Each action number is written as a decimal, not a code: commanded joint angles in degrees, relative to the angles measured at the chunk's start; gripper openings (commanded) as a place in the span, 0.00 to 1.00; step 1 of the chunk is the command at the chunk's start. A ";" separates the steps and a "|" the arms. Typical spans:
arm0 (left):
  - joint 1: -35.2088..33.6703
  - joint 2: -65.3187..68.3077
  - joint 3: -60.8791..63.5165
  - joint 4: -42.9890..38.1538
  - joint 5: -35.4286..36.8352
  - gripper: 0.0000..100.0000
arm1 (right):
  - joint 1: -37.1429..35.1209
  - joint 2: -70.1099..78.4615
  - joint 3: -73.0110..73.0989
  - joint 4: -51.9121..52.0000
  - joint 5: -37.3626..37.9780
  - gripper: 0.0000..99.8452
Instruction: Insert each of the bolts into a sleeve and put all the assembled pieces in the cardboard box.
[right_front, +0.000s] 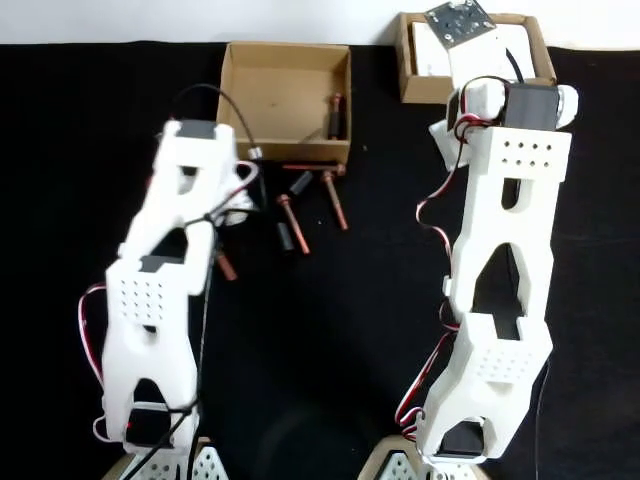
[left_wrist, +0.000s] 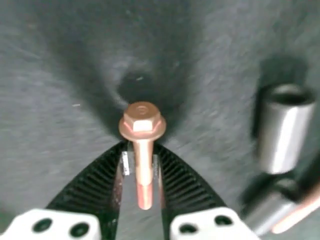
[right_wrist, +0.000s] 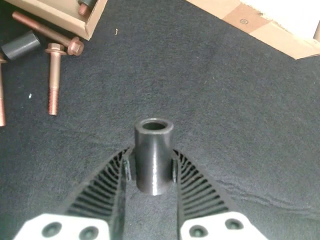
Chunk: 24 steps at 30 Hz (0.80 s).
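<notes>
— What are you holding?
— My left end effector (left_wrist: 142, 150) is clamped on a bolt (left_wrist: 142, 122) by its shank. My right end effector (right_wrist: 152, 152) grips a sleeve (right_wrist: 154, 165) above the dark surface (right_wrist: 235, 125).

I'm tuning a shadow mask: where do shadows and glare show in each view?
Left wrist view: a dark shadow pools on the cloth beyond the bolt in the left pincer; the loose sleeve shines pale. Right wrist view: even light, a faint sheen down the held sleeve in the right pincer. High view: hardly any shadow reads on the cloth.
</notes>
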 joint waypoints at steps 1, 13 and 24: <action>-0.66 -0.75 -4.00 3.43 -10.46 0.01 | 0.57 -0.31 -0.40 -0.84 -0.62 0.01; 3.74 0.40 -2.77 3.16 -37.89 0.01 | 0.66 -0.48 -0.40 -0.40 -0.18 0.01; 4.53 0.48 -3.03 1.76 -38.07 0.17 | 4.35 -0.48 0.04 -0.31 -0.09 0.01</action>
